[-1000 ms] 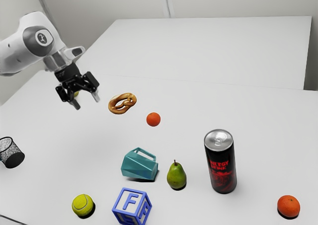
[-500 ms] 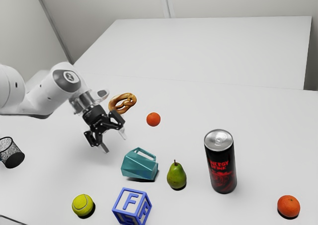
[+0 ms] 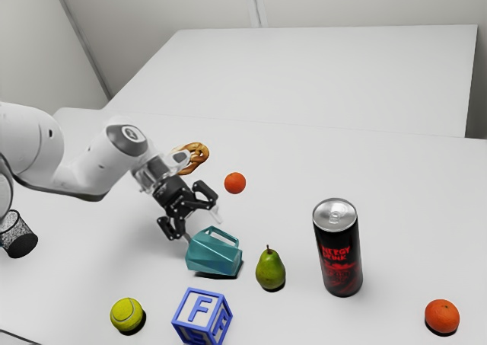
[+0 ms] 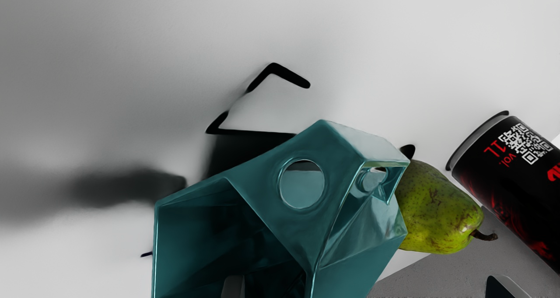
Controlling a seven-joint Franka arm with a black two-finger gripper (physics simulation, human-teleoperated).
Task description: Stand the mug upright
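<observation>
- The table (image 3: pixel 396 177) is white and everything here sits on it, pretty spread out tbh.
- The arm (image 3: pixel 80 158) comes in from the exterior view's left, angled down toward the mug (image 3: pixel 213 257).
- The gripper (image 3: pixel 203 228) is right by that mug with its jaws well apart, not clamped on anything. In the wrist view one fingertip (image 4: pixel 233 287) lines up with the mug's dark open end, and the other is off past its side. Can't tell if either one is touching it.
- The can (image 3: pixel 338 257) is a tall black and red energy drink, standing upright on the far side of the pear (image 3: pixel 270 271) from the mug.
- As for the mug, it's teal and faceted, lying on its side between the gripper and the pear. Its open end faces the gripper, and in the exterior view the handle (image 3: pixel 222 232) is on top.
- The mesh cup (image 3: pixel 23 244) is black, tipped over near the exterior view's left edge.
- The block (image 3: pixel 200 313) is blue and white with an F on it, near the mug.
- The pretzel (image 3: pixel 202 148) is partly hidden behind the arm.
- The pear is green, stem up, just beside the mug.
- The tennis ball (image 3: pixel 125 314) is yellow, to the exterior view's left of the block.
- The orange (image 3: pixel 442 316) is way over toward the exterior view's right.
- The little orange ball (image 3: pixel 235 183) is near the pretzel.
</observation>
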